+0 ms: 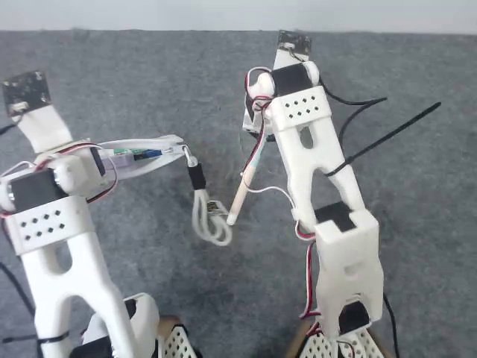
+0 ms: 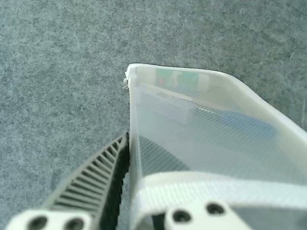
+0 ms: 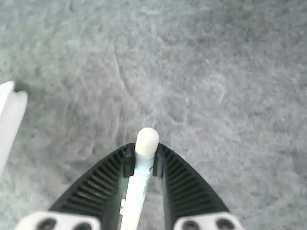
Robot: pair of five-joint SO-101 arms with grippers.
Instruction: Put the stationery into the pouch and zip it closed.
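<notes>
- Two arms on one grey desk (image 1: 149, 67); one pouch (image 1: 141, 155), one pen (image 1: 244, 186), one black zip tab (image 1: 197, 177) with one white cord loop (image 1: 212, 224) trailing from it.
- Left end effector (image 2: 130, 151) narrow, clamped on the near end of the pouch (image 2: 201, 124); one ribbed black finger (image 2: 98, 184) pressed against the mesh wall, the opposite finger hidden behind the pouch.
- Right end effector (image 3: 144, 152) narrow, pinching the pen (image 3: 146, 139) between both ribbed fingers, with the pen's rounded white end poking out past the tips.
- Inside the pouch, green and blue shapes (image 1: 138, 154) behind the mesh, too blurred to count or name.
- Zip open or closed: impossible to tell from any view.
- In the high view, both end effectors largely covered by their own arms.
- A white sliver (image 3: 9, 120) cut off at the edge of the right wrist view, not identifiable.
- Pouch long axis across the desk in the high view, running from the left arm toward the right arm, with the zip tab end nearest the pen.
- Pen long axis sloping from the right end effector toward the near side of the desk, lower tip just beside the cord loop; contact with loop or desk unclear.
</notes>
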